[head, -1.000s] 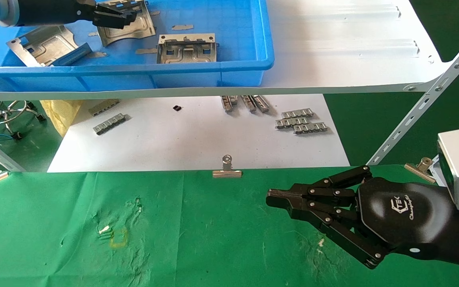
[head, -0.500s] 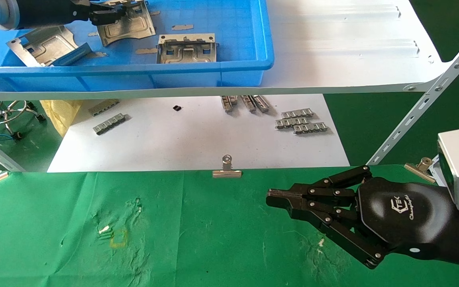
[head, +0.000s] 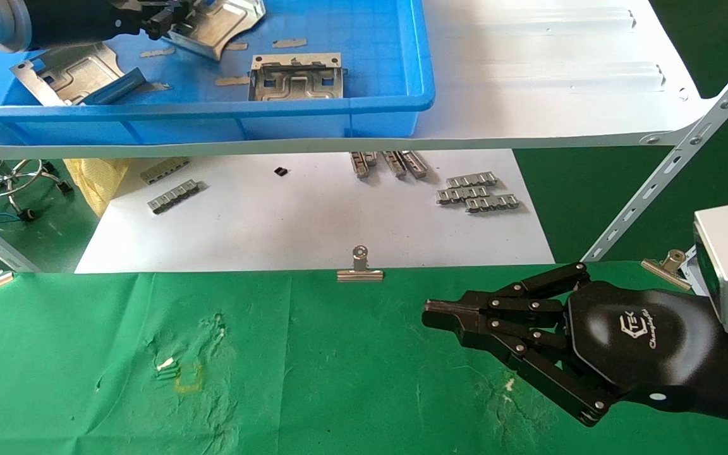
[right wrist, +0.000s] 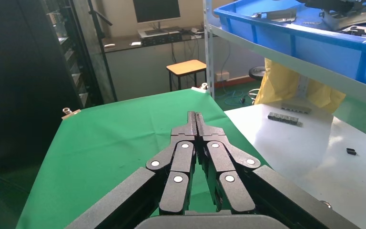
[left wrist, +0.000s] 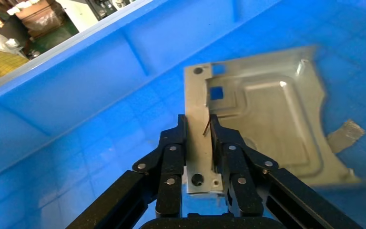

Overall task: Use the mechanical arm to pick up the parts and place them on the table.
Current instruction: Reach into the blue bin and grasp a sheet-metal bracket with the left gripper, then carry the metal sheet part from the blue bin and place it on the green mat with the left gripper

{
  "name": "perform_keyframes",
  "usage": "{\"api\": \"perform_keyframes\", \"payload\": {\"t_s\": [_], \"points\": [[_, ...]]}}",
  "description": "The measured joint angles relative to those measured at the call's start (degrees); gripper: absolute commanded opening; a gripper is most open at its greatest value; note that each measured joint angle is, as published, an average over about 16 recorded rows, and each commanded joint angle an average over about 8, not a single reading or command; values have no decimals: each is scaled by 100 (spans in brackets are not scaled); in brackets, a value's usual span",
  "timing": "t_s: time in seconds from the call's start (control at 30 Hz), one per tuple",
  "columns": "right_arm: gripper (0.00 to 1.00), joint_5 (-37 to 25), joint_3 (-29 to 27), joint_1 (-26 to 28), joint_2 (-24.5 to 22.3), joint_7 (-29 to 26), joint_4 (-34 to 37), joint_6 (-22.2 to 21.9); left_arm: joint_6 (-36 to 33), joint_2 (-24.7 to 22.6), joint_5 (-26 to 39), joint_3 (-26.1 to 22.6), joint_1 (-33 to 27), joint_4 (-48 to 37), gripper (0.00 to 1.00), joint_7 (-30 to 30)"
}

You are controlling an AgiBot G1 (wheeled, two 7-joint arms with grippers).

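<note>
Inside the blue bin [head: 212, 107] on the shelf, my left gripper [head: 160, 18] is shut on the edge flange of a silver part [head: 215, 25], which hangs tilted above the bin floor. The left wrist view shows my left gripper [left wrist: 198, 126] pinching that part's [left wrist: 267, 114] flange between both fingers. Two more parts [head: 296, 77] [head: 70, 72] lie in the bin. Parked low over the green table [head: 313, 379] at the right, my right gripper [head: 430, 311] is shut and holds nothing; the right wrist view shows this gripper [right wrist: 196, 117] with its fingertips pressed together.
The bin stands on a white shelf board [head: 547, 76] carried by a slanted perforated upright [head: 673, 170]. Below it, a white sheet [head: 313, 221] holds grey ridged strips [head: 478, 191]. A silver binder clip [head: 359, 268] grips the table's far edge.
The left gripper has raised the part off the bin floor, and the part now tilts and sits farther back and to the right. The right arm has not moved.
</note>
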State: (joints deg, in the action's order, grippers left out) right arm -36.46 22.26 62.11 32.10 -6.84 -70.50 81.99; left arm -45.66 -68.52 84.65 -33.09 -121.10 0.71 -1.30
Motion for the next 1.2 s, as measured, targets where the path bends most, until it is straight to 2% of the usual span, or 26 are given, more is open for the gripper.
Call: {"api": "perform_keyframes", "payload": {"t_s": [0.1,0.13,0.17,0.43,0.8,1.0,1.2], "points": [[87,0,0,0,0,0,0,0,-157,58,-72,49,-22,38,0,52],[97,0,0,0,0,0,0,0,-224,82,-100,68,-31,54,0,74],[100,0,0,0,0,0,0,0,-305,108,-131,89,-41,71,0,101],[100,0,0,0,0,0,0,0,-1387,407,-424,276,-118,254,0,425],[100,0,0,0,0,0,0,0,-3757,1107,-918,505,-13,655,0,1228],[100,0,0,0,0,0,0,0,-4515,1642,-1510,459,499,1484,0,1706],[100,0,0,0,0,0,0,0,-4651,2401,-2457,126,1419,2873,0,2137]]}}
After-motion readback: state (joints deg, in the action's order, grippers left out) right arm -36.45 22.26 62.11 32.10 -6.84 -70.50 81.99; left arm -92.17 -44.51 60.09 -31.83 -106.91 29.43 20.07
